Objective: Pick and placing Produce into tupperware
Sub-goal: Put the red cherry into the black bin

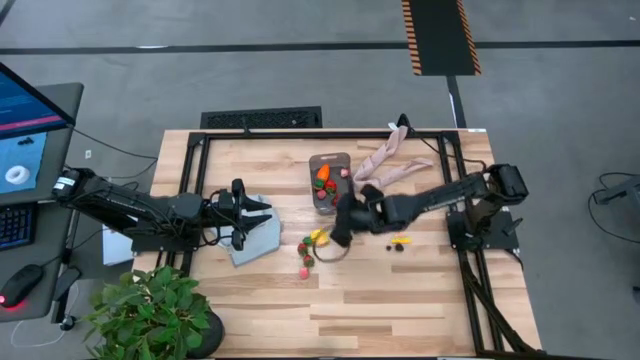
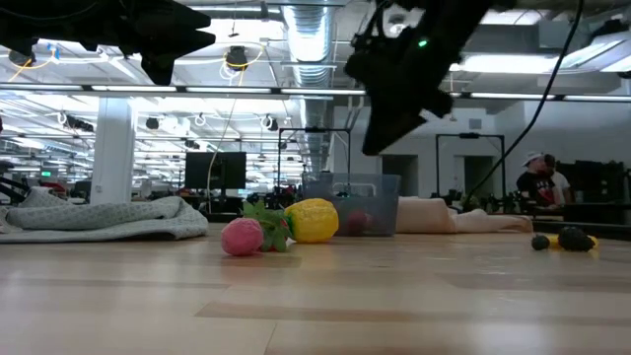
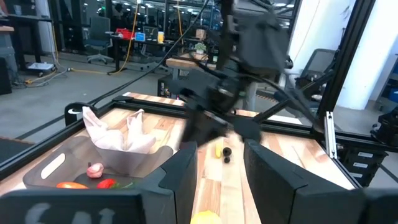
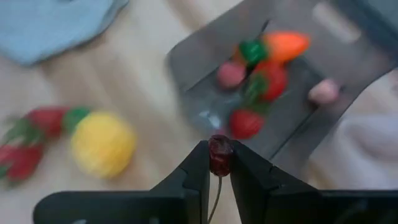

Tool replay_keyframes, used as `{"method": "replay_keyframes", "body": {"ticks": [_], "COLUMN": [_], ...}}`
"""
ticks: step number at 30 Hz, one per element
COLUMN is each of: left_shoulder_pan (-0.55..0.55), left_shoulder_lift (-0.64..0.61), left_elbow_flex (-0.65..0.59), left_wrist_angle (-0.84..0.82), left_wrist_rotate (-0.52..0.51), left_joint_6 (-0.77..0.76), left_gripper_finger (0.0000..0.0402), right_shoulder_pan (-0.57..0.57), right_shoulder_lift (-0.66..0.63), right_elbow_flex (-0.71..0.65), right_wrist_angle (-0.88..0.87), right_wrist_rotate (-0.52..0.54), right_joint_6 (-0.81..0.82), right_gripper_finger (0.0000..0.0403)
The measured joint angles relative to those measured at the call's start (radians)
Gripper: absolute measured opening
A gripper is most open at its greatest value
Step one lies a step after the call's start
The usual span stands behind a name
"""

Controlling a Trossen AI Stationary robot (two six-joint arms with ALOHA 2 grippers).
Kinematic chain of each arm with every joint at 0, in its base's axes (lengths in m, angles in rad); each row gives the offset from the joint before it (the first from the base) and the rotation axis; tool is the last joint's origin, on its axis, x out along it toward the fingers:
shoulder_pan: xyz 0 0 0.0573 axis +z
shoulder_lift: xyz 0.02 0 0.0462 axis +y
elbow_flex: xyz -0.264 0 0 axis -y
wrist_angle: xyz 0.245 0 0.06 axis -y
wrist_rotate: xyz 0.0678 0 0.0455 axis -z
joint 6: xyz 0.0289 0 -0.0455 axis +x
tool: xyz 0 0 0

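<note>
The tupperware (image 1: 328, 181) is a clear-greyish tub on the table's middle, holding an orange carrot (image 4: 285, 45), red strawberries (image 4: 245, 122) and pink berries (image 4: 231, 74). On the wood near it lie a yellow bell pepper, strawberries (image 1: 306, 250), a pink berry (image 1: 304, 271), a small banana (image 1: 401, 240) and dark berries (image 1: 392, 247). My right gripper (image 1: 343, 228) hangs above the table just beside the tub, shut on a dark red berry (image 4: 219, 154). My left gripper (image 1: 258, 211) waits open over the grey-blue cloth (image 1: 256, 239). My right gripper pinches the dark red berry (image 4: 219, 155) between its two fingertips (image 4: 199, 163), coming from above and pointing down. The berry is lifted clear of the table, beside the tub's edge (image 4: 199, 106). A thin stem (image 4: 217, 193) runs back from it between the fingers.
A beige limp object (image 1: 390, 160) lies beyond the tub toward the far right. A potted plant (image 1: 150, 315) stands at the near left corner. Black frame rails (image 1: 192, 170) border the table. Bare wood lies toward the near edge (image 1: 400, 310).
</note>
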Motion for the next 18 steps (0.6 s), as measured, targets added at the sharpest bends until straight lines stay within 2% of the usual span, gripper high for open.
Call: {"method": "replay_keyframes", "body": {"ticks": [5,9,14,18], "left_shoulder_pan": [0.000,0.000,0.000,0.000], "left_shoulder_lift": [0.000,0.000,0.000,0.000], "left_elbow_flex": [0.000,0.000,0.000,0.000], "left_wrist_angle": [0.000,0.000,0.000,0.000], "left_wrist_rotate": [0.000,0.000,0.000,0.000], "left_joint_6": [0.000,0.000,0.000,0.000], "left_gripper_finger": [0.0121,0.0121,0.0121,0.0121], "right_shoulder_pan": [-0.123,-0.216,-0.292,-0.303], "right_shoulder_lift": [0.000,0.000,0.000,0.000], "right_elbow_flex": [0.010,0.010,0.010,0.010], "right_wrist_angle": [0.055,0.098,0.160,0.170], "right_wrist_rotate": [-0.017,-0.111,-0.267,-0.296], "right_joint_6": [-0.116,-0.163,-0.179,-0.190], "right_gripper_finger": [0.0077,0.0087,0.0119,0.0151]}}
